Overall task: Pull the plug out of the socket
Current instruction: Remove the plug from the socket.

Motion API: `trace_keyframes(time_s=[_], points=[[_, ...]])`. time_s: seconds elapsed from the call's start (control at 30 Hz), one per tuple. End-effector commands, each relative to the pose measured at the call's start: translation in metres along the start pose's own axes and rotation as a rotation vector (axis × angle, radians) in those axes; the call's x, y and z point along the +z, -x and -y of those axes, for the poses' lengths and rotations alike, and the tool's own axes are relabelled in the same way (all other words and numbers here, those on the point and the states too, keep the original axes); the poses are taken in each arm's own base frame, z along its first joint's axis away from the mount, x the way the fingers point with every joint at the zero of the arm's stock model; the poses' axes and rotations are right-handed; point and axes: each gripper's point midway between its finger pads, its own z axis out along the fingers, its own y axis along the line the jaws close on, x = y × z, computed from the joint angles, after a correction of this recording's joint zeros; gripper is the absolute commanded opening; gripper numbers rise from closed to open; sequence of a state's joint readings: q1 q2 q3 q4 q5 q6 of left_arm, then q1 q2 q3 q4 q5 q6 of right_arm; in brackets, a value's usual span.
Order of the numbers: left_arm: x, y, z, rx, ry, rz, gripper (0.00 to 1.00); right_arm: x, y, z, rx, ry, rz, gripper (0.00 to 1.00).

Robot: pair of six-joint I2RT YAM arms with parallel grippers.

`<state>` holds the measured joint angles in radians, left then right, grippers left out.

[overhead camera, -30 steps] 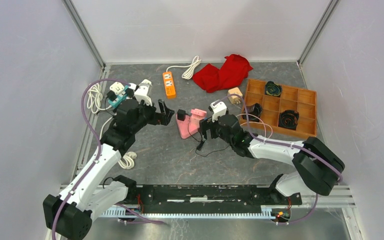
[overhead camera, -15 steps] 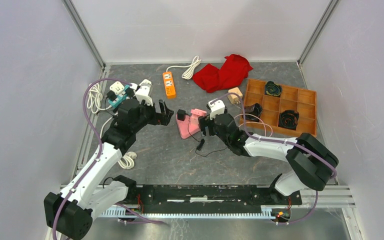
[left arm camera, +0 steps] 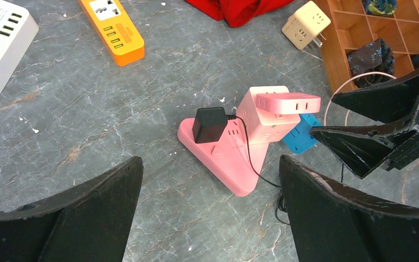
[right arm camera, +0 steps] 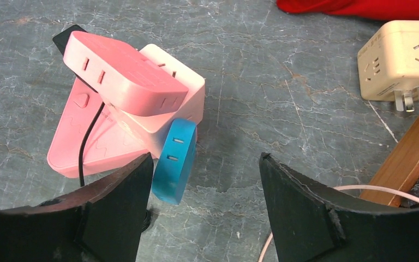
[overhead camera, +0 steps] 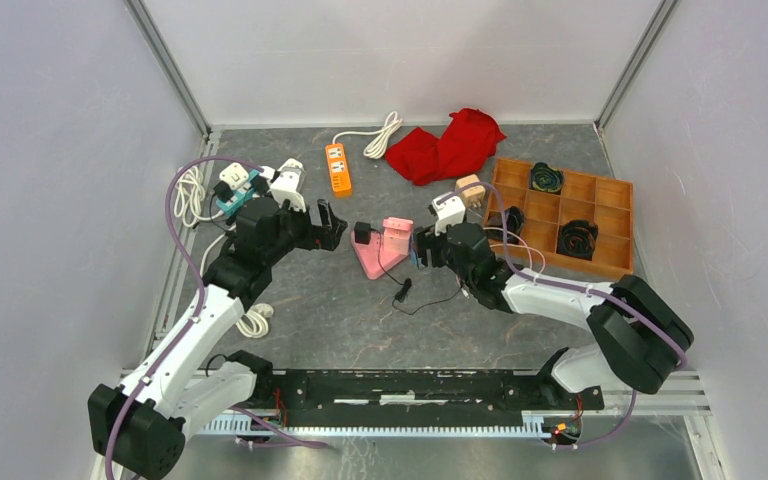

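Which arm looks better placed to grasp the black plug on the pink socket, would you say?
Probably left: the left gripper, open, faces the black plug, while the right gripper sits at the pink socket's far end, beside the blue adapter.

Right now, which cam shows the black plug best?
Left wrist: the black plug sits unobstructed, plugged into the pink socket. Top external shows the black plug tiny, from above. Right wrist shows only a black corner behind the pink adapter.
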<state>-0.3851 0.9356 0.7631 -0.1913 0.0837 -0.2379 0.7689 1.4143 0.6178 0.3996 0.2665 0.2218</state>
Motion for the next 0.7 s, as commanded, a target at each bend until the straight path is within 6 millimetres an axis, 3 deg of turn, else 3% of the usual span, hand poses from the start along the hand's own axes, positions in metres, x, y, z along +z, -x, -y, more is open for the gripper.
trace_keyframes(time_s=[0.0, 0.13, 0.4, 0.53, 0.67], points=[[0.001, 0.002, 0.0, 0.044, -0.003, 0.006, 1.0, -0.003, 0.015, -0.008, -0.017, 0.061, 0.049, 0.79], [0.002, 0.001, -0.001, 0.046, -0.004, 0.002, 1.0, -0.002, 0.015, -0.006, -0.03, 0.064, 0.047, 0.78], [0.003, 0.0, 0.0, 0.047, -0.009, -0.004, 1.0, 0.002, 0.014, 0.008, -0.013, 0.105, 0.031, 0.54], [0.004, -0.002, 0.001, 0.047, -0.016, -0.011, 1.0, 0.002, 0.015, 0.001, -0.021, 0.17, 0.036, 0.54], [0.004, -0.004, 0.004, 0.047, -0.037, -0.017, 1.0, 0.001, 0.016, -0.007, -0.055, 0.263, 0.051, 0.63]])
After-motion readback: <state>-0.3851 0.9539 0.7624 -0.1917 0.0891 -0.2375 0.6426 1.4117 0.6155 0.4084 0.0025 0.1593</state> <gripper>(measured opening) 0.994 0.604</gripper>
